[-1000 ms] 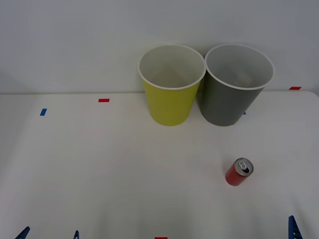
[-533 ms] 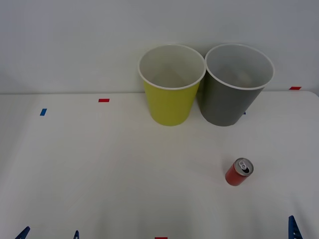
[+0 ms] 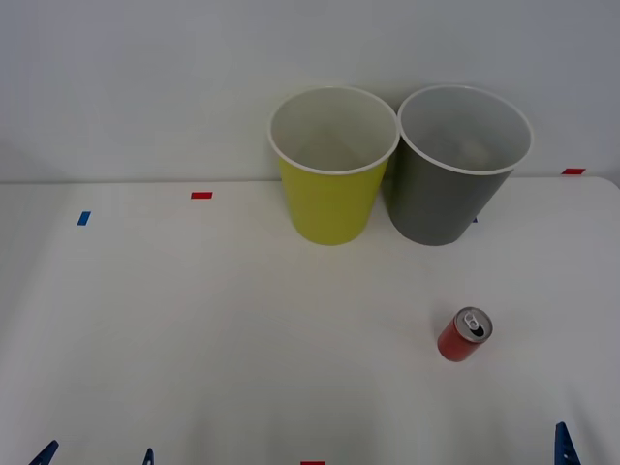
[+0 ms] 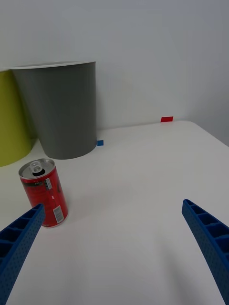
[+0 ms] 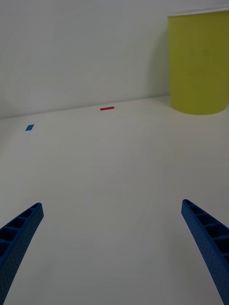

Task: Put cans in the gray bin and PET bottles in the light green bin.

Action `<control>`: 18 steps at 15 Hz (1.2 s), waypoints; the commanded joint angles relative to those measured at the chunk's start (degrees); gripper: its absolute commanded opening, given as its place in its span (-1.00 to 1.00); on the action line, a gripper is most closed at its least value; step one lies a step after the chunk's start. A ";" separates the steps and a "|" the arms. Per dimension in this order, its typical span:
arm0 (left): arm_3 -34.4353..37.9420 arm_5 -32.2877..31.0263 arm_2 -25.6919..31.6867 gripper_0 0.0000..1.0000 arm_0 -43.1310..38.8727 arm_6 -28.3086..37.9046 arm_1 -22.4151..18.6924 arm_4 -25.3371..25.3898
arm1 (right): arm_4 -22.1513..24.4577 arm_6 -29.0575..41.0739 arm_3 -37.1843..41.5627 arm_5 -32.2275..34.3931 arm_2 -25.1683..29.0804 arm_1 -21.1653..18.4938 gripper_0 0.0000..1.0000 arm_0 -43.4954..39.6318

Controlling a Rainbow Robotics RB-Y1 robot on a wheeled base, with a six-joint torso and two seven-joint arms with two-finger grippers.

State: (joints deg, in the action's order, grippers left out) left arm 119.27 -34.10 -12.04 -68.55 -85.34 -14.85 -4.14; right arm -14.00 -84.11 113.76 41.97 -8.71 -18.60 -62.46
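I held the right end effector (image 4: 112, 248) spread wide and empty, the can (image 4: 44, 193) standing just ahead beside one finger, my left end effector (image 5: 112, 248) likewise released.

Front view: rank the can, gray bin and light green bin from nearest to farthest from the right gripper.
From the right gripper, at the table's near right edge:
1. Can, upright, right of center.
2. Gray bin, far right.
3. Light green bin, far, left of the gray one.

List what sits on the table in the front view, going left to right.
Small blue tape mark → small red tape mark → large round yellow-green plastic bin → large round dark gray plastic bin → red tape mark at far right.
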 commanded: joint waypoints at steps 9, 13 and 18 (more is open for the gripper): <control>0.00 0.00 0.00 1.00 0.00 0.00 0.00 0.00 | 2.75 -4.66 -5.66 6.02 -2.98 -1.79 1.00 0.76; 0.00 0.00 0.00 1.00 0.00 0.00 0.00 0.00 | 3.19 -5.01 -10.67 5.93 -4.73 -4.51 1.00 5.68; 0.00 0.00 0.00 1.00 0.00 0.00 0.00 0.00 | 4.33 -5.97 -10.75 -0.31 -7.02 -5.48 1.00 12.80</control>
State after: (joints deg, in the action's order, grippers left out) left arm 119.26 -34.10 -12.04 -68.55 -85.34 -14.85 -4.13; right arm -9.88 -89.85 103.04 42.82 -15.22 -24.12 -50.93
